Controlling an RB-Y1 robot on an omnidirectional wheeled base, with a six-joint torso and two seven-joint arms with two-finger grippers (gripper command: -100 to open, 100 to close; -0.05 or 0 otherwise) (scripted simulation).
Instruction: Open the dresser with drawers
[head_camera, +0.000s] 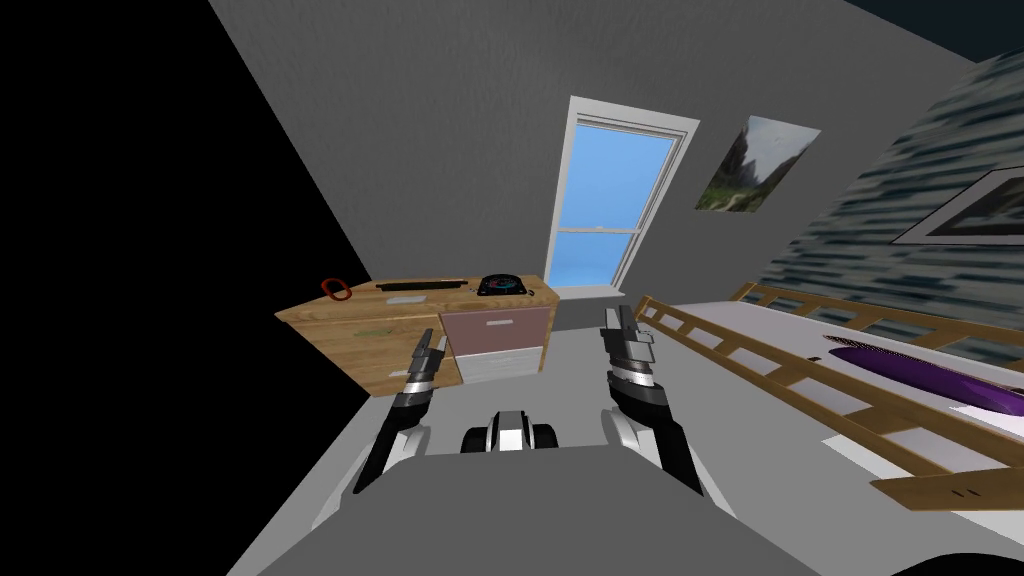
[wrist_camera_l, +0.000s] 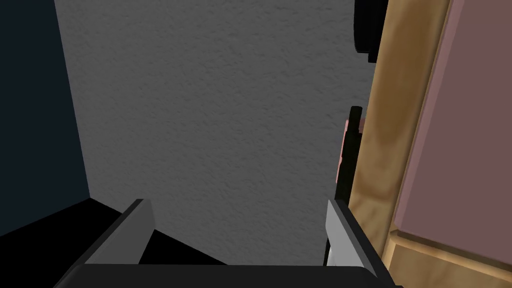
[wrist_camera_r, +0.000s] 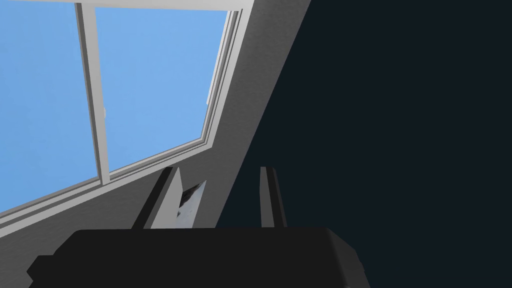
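The wooden dresser stands against the grey wall, ahead and to my left. It has a mauve drawer front with a small pale handle, and white drawer fronts below it. My left gripper hovers in front of the dresser, just left of the mauve drawer, apart from it. In the left wrist view the left gripper is open and empty, with the dresser's wooden edge and the mauve panel beside one finger. My right gripper is raised to the right of the dresser; its fingers stand partly apart, holding nothing.
On the dresser top lie a red ring, a flat black bar and a round black device. A bed with a wooden rail runs along the right. A window is ahead. A black area lies to the left.
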